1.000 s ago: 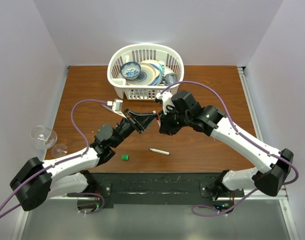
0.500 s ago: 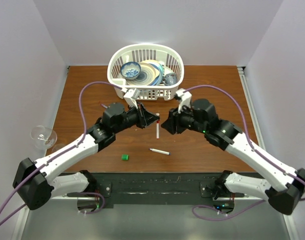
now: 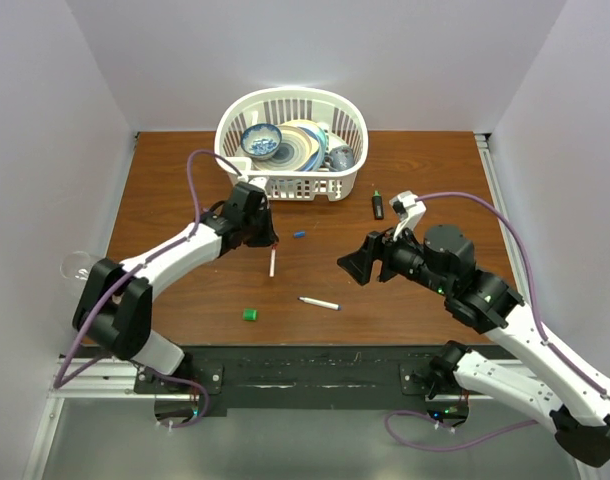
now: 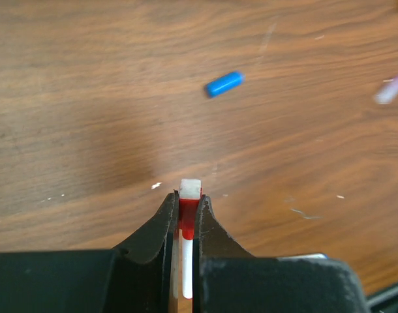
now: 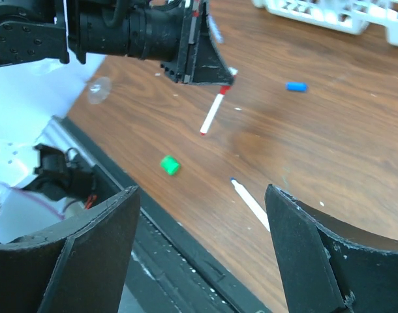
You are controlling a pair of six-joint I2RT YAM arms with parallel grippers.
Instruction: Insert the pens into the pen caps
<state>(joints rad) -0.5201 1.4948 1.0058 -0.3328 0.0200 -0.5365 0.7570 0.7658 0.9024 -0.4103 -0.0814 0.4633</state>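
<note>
Okay: left pincer pinches the white pen at its red end, tilted over the table; right pincer spread, empty. I'd lower gently, release flat, clear of blue cap.

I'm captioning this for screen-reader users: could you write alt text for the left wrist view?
The left gripper, seen from its own wrist, is shut on a slim white pen with a red section, above a brown wooden table. A small blue cap lies on the table beyond it, apart from the pen.
</note>
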